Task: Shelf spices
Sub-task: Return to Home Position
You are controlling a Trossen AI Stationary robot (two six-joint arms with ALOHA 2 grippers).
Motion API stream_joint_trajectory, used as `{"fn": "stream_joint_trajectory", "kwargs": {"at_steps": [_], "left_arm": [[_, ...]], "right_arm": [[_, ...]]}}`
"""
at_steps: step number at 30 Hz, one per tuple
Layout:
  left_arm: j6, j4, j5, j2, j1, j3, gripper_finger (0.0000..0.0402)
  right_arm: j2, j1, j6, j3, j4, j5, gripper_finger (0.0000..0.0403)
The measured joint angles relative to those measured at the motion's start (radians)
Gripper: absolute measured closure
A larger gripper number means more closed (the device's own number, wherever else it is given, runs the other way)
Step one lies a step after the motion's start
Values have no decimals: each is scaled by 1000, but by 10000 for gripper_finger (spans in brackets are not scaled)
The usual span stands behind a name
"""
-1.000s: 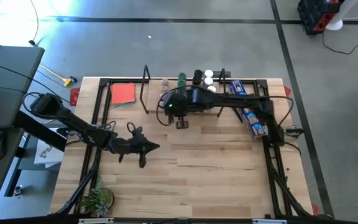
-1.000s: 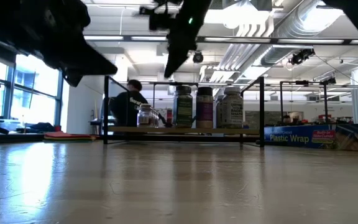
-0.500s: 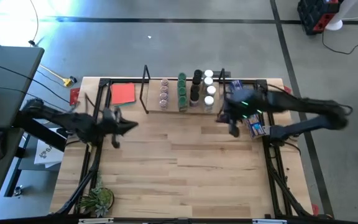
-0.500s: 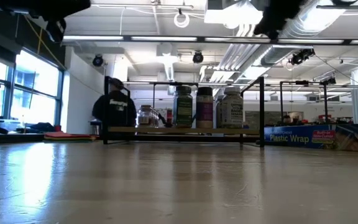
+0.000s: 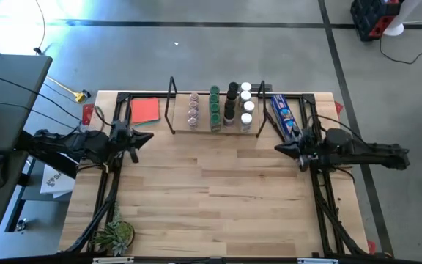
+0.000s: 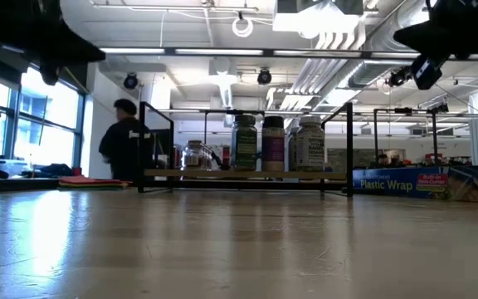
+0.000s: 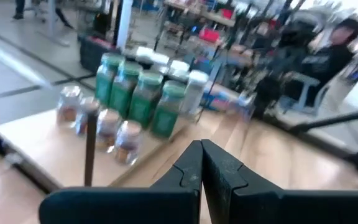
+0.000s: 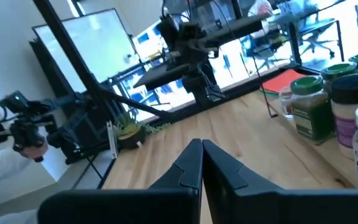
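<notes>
Several spice jars with green, black and white lids stand in rows on the low wooden shelf at the table's far middle; they also show in the low view and both wrist views. My left gripper is shut and empty near the table's left edge, pointing level toward the right. My right gripper is shut and empty near the right edge, pointing level toward the left. Their shut fingertips show in the wrist views.
A red card lies left of the shelf. A blue plastic-wrap packet lies right of it, close to my right arm. A small plant sits at the near left corner. A person walks beyond the table. Bare wood spans the table's middle.
My right gripper has drawn back from above the shelf to the table's right edge, rising a little and turning level. My left gripper has pulled back from the table's middle toward the left edge and risen slightly. The jars have stayed put. The person behind has walked left.
</notes>
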Motion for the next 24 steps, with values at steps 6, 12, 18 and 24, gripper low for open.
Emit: {"fn": "stream_joint_trajectory", "kwargs": {"at_steps": [6,12,18,24], "left_arm": [[-7,99,17,-3,0,-136,401],[89,389,233,-10,0,-283,401],[161,444,458,-21,28,-310,401],[276,365,329,-20,50,-310,401]], "right_arm": [[-137,0,0,-135,89,-23,398],[-195,0,24,-242,218,-93,398],[-192,5,-51,-241,241,-238,398],[-190,5,-72,-241,184,-236,398]]}}
